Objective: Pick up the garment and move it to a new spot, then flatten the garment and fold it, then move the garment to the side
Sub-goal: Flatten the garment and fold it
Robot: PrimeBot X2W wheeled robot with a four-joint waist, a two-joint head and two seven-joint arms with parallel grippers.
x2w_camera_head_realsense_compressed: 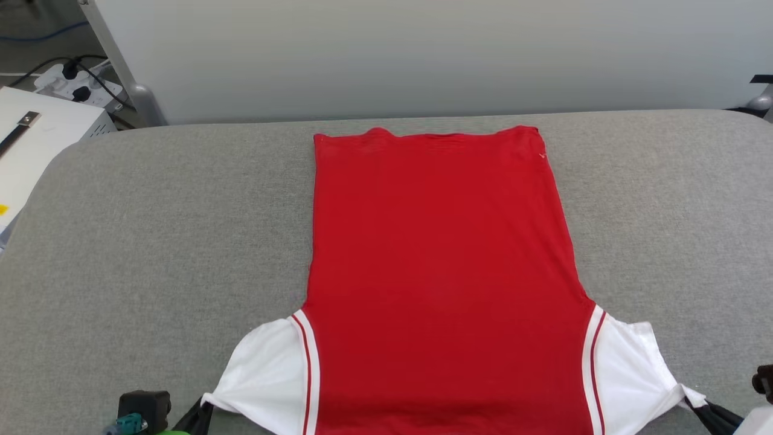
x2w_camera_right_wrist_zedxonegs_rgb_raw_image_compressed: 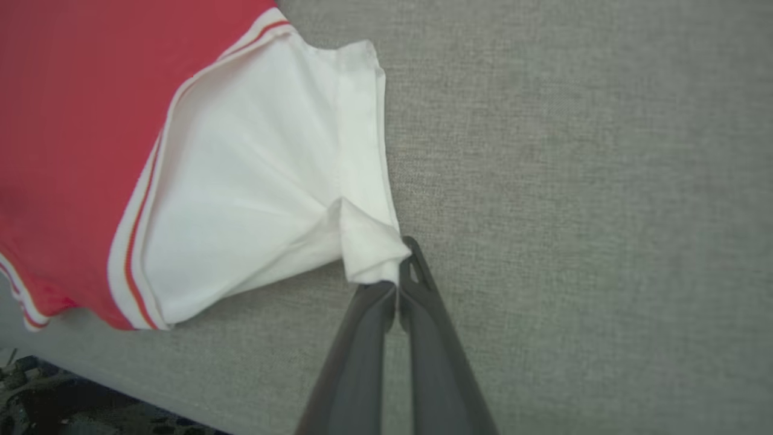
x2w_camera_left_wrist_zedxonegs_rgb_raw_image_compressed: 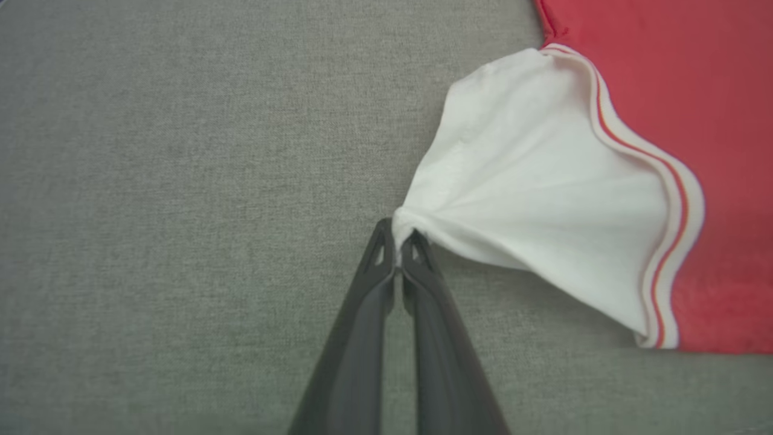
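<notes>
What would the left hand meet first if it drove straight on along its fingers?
The garment's white sleeve: the left hand is shut on its corner. Beyond that corner the line seems to run over bare grey tabletop beside the sleeve, though depth is unclear.

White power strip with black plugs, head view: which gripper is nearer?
Left. The left gripper pinches one sleeve of the red, white-sleeved T-shirt, on the side of the white power strip; the right gripper pinches the opposite sleeve, farther away.
</notes>
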